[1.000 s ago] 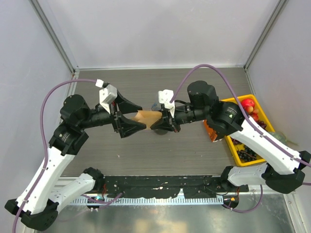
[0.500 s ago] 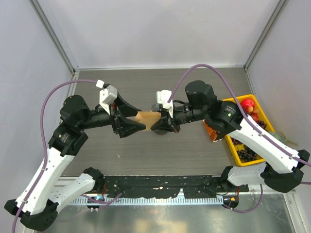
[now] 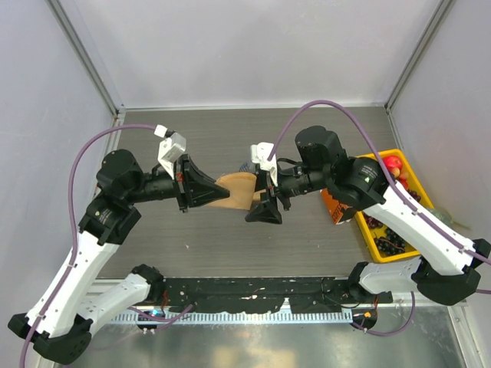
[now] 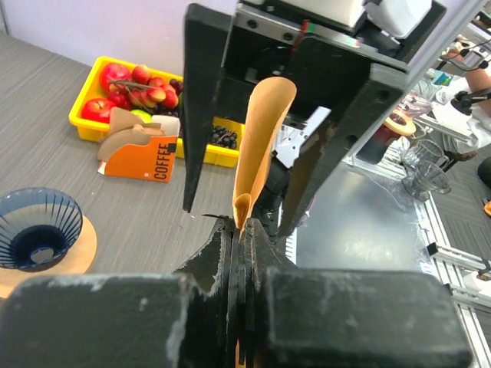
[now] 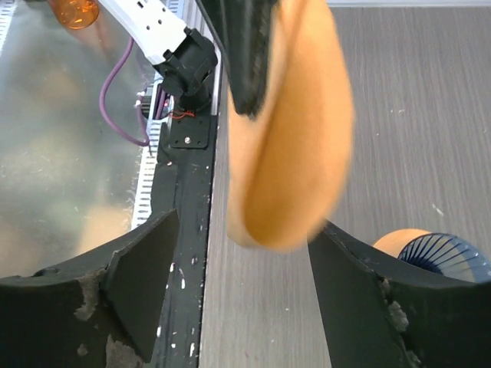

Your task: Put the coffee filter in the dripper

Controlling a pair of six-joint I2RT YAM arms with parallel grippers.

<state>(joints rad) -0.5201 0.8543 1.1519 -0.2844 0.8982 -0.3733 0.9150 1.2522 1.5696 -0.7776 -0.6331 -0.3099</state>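
Findings, positions taken from the dripper point(image 4: 37, 228).

1. Coffee filter point(image 3: 239, 187): off the bench point(image 3: 307, 130), held in the air on edge, above and to one side of the dripper. It is not in the cone and does not touch it.
2. Left gripper point(image 4: 239, 230): fingers pressed together, pinching the filter's narrow end. The rest of the paper stands out from the fingertips in a curved fan.
3. Right gripper point(image 5: 245, 253): fingers spread, one on each side of the filter's wide end. The left wrist view shows a gap between paper and each finger, so there is no grip on that side.
4. Dripper: upright on the bench on its wooden ring, blue ribbed cone open upward, nothing seen inside. In the right wrist view it sits low, just past one right finger.
5. Orange box point(image 4: 142, 157): marked COFFEE, standing on the bench beyond the dripper, apart from it.
6. Yellow tray point(image 4: 80, 115): beyond the dripper again, just behind the box, holding red and dark fruit.
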